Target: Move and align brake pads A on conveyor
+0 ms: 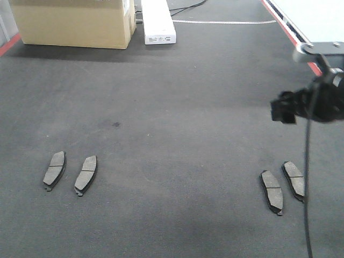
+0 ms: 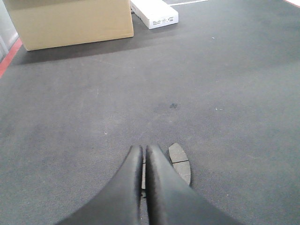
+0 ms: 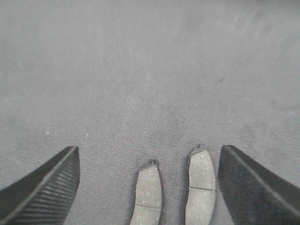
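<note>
Four brake pads lie flat on the dark conveyor (image 1: 177, 107), in two pairs. The left pair, pad (image 1: 55, 170) and pad (image 1: 86, 174), lean slightly right. On the right lie one pad (image 1: 272, 192) and another pad (image 1: 294, 180). My right gripper (image 1: 283, 109) hovers above and behind the right pair. In its wrist view it is open (image 3: 149, 149), with both pads (image 3: 149, 192) (image 3: 201, 187) between its wide fingers. My left gripper (image 2: 144, 151) is shut and holds nothing. One pad (image 2: 180, 163) shows just right of its fingers, and a sliver of another pad (image 2: 143, 172) shows through the gap.
A cardboard box (image 1: 75, 21) and a long white box (image 1: 157, 21) stand at the back of the belt. Red strips run along the left edge (image 1: 8, 45) and the right edge (image 1: 290, 32). A cable (image 1: 307, 177) hangs from the right arm.
</note>
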`<state>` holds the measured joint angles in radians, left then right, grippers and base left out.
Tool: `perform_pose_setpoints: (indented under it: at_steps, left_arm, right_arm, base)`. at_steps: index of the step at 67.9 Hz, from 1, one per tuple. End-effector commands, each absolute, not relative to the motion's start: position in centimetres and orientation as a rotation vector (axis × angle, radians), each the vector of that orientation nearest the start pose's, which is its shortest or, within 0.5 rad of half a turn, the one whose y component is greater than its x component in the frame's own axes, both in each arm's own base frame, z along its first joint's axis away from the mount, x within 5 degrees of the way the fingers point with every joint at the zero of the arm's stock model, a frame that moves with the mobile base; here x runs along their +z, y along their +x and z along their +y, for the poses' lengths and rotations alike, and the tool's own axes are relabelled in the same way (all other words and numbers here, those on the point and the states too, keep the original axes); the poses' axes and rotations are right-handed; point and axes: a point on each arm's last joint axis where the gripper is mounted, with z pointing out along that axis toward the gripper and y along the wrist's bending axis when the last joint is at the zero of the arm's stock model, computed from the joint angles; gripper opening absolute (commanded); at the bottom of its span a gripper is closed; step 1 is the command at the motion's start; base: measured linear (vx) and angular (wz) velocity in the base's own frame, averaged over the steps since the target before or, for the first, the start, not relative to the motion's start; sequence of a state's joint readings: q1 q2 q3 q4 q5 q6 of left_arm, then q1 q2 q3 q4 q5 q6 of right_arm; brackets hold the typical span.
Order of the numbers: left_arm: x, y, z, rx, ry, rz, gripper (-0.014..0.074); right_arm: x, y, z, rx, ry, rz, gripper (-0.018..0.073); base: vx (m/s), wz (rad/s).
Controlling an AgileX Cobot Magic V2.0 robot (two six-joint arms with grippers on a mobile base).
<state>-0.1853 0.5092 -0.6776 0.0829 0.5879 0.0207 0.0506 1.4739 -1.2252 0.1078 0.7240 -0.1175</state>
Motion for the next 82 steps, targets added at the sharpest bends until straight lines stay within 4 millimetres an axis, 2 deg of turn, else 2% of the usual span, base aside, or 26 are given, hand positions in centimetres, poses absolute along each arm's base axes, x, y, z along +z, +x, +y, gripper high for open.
perform_pose_setpoints:
  at_steps: [1,17,29,43,58,62,71,82]
  left_arm:
    - [36.3,9.6,-1.5,-0.034,0.226,1.794,-0.0006]
    - [36.3,9.6,-1.5,-0.034,0.226,1.794,-0.0006]
    - [36.3,9.6,-1.5,-0.034,0.226,1.794,-0.0006]
    - [36.3,9.6,-1.5,-0.034,0.226,1.794,-0.0006]
    - [36.3,9.6,-1.5,-0.034,0.226,1.794,-0.0006]
    - [36.3,9.6,-1.5,-0.034,0.226,1.794,-0.0006]
    - [36.3,9.6,-1.5,-0.034,0.226,1.794,-0.0006]
    - [36.3,9.6,-1.5,-0.034,0.226,1.794,-0.0006]
  right_arm:
    - [33.9,29.1,1.9,0.076,-0.118,2.267,0.0561]
    - [31.2,21.4,0.2,0.056,-0.007,2.151,0.0561]
    - [29.6,16.6,-1.0,0.012,0.071,2.103,0.0561]
    - [29.2,12.6,-0.6,0.002,0.059,2.005,0.0561]
    - [28.8,10.3,-0.4,-0.003,0.053,1.939,0.0542]
    - [28.9,9.9,-0.4,-0.004,0.051,1.92,0.0507]
    - [29.2,9.5,-0.4,-0.006,0.05,1.89,0.0346]
    - [29.2,9.5,-0.3,-0.005,0.05,1.894,0.0047]
  base:
    - [0.0,0.0]
    - [0.0,0.0]
    - [0.0,0.0]
    - [0.0,0.0]
    - [0.0,0.0]
    - [0.0,0.0]
    - [0.0,0.0]
    - [0.0,0.0]
